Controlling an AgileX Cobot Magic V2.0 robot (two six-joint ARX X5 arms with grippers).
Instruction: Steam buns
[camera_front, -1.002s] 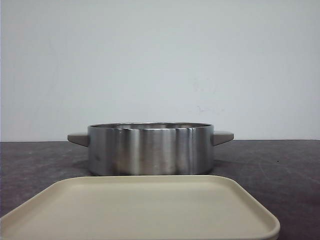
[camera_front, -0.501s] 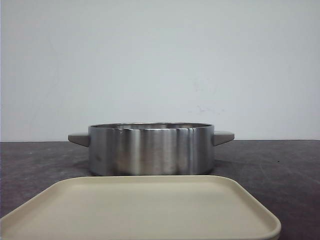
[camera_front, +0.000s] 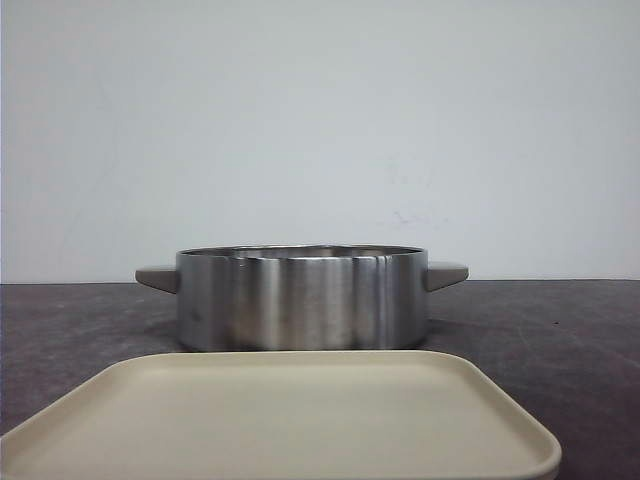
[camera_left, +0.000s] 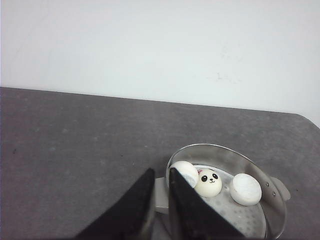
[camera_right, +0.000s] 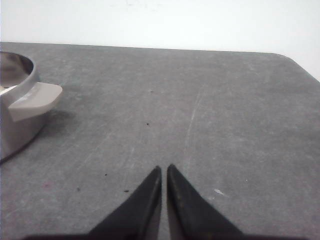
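Note:
A steel pot (camera_front: 300, 300) with beige handles stands mid-table. In the left wrist view, three white buns lie inside the pot (camera_left: 227, 148). One bun (camera_left: 208, 183) shows its panda face, one (camera_left: 184, 171) is partly hidden behind a finger, and one (camera_left: 245, 189) shows only plain white. My left gripper (camera_left: 161, 171) is held up short of the pot, its jaws close together and holding nothing. My right gripper (camera_right: 164, 167) is shut over bare table, to the side of the pot's other handle (camera_right: 35, 100). Neither gripper appears in the front view.
A flat beige tray (camera_front: 300, 420) with nothing on it lies in front of the pot, nearest the front camera. The tabletop (camera_right: 210, 100) is dark grey and speckled. A white wall stands behind it.

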